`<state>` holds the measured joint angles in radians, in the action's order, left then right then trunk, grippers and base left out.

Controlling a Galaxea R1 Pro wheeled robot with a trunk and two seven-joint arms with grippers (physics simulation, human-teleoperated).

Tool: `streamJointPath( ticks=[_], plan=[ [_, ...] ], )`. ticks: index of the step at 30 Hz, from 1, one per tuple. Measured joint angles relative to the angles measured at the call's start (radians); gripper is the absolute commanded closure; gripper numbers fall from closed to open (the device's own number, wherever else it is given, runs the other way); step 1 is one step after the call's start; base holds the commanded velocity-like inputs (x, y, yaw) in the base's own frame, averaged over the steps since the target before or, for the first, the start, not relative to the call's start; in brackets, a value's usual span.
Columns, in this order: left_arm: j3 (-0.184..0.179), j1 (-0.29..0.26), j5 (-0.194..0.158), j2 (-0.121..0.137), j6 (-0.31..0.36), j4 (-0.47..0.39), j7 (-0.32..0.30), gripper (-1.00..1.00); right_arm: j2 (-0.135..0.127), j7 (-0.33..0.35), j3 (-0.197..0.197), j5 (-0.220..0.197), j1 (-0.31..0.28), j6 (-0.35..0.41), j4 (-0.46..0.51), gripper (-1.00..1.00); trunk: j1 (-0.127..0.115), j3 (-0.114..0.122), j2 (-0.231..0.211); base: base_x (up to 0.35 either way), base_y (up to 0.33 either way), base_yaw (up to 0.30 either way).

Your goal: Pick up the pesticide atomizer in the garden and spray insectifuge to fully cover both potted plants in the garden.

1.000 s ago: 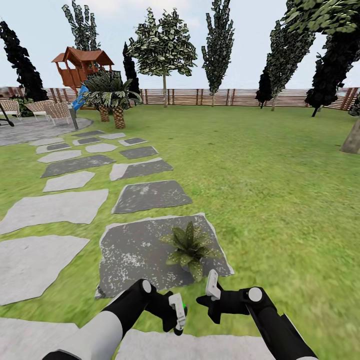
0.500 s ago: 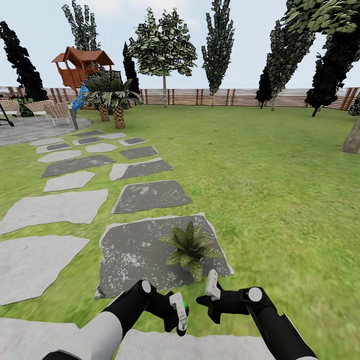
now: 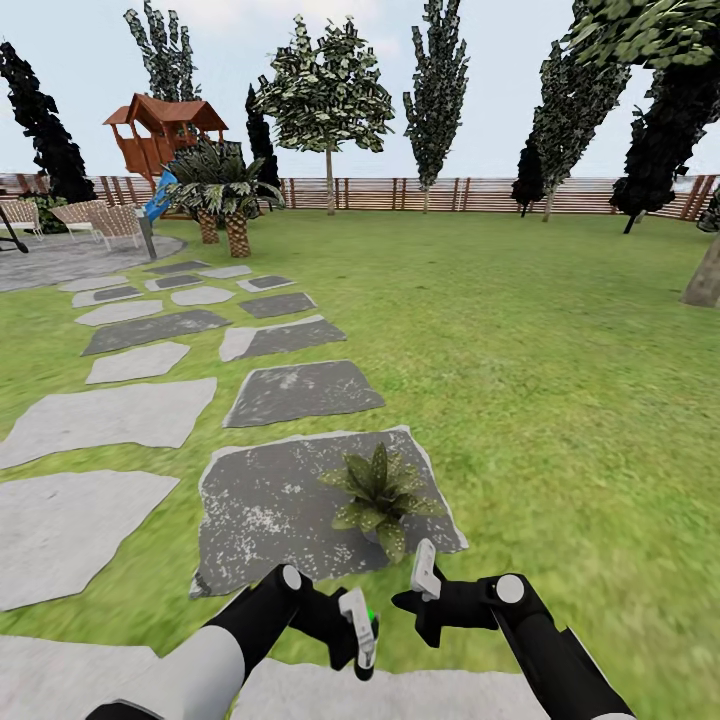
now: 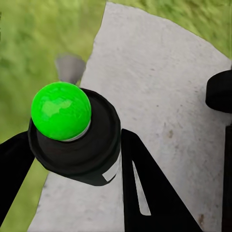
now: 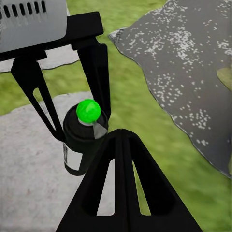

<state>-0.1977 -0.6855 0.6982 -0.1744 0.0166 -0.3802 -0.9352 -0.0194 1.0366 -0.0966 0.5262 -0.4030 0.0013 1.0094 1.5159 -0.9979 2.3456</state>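
Only the left arm has shifted slightly this past second: left hand stays clamped on the atomizer, right hand closed and empty, just short of the plant, so spraying hasn't visibly begun.

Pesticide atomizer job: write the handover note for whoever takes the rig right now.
Left pincer: shut on the pesticide atomizer, held low in front of the trunk, its green dot up.
Right pincer: holds nothing, beside the left; whether it is open or shut can't be told.
One potted plant sits just ahead on the dark stone slab; the second is not located.
Done: atomizer picked up.
Left: spray this plant fully, then find and spray the other. No spray visible yet.
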Motion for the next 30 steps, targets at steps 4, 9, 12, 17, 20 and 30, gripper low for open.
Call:
streamJointPath(
  ticks=[4,9,12,17,20,30],
  plan=[
    [0.000,0.000,-0.018,0.000,0.000,0.000,0.001,1.00,0.009,0.000,0.000,0.000,0.000,0.000,0.000,1.00,0.000,0.000,0.000,0.000,0.000,0.000],
    [0.000,0.000,-0.019,0.000,-0.001,0.000,0.002,1.00,0.020,-0.001,-0.002,-0.001,0.000,0.001,-0.001,1.00,0.000,0.000,0.000,0.000,0.000,0.000],
    [-0.001,0.000,-0.063,0.000,-0.002,0.000,0.000,1.00,0.021,-0.001,-0.001,-0.001,0.000,0.001,-0.002,1.00,0.000,0.000,0.000,0.000,0.000,0.000],
    [-0.005,0.000,-0.090,0.000,-0.032,0.000,-0.002,1.00,0.021,-0.001,-0.001,0.000,0.000,0.001,-0.004,1.00,0.000,0.000,0.000,0.000,0.000,0.000],
    [-0.005,0.000,-0.091,0.000,-0.033,0.000,-0.002,1.00,0.021,-0.001,-0.001,0.000,0.000,0.001,-0.005,1.00,0.000,0.000,0.000,0.000,0.000,0.000],
    [-0.005,0.000,-0.113,0.000,-0.036,0.000,-0.005,1.00,0.021,-0.001,0.000,0.001,0.000,0.000,-0.007,1.00,0.000,0.000,0.000,0.000,0.000,0.000]
  ],
)
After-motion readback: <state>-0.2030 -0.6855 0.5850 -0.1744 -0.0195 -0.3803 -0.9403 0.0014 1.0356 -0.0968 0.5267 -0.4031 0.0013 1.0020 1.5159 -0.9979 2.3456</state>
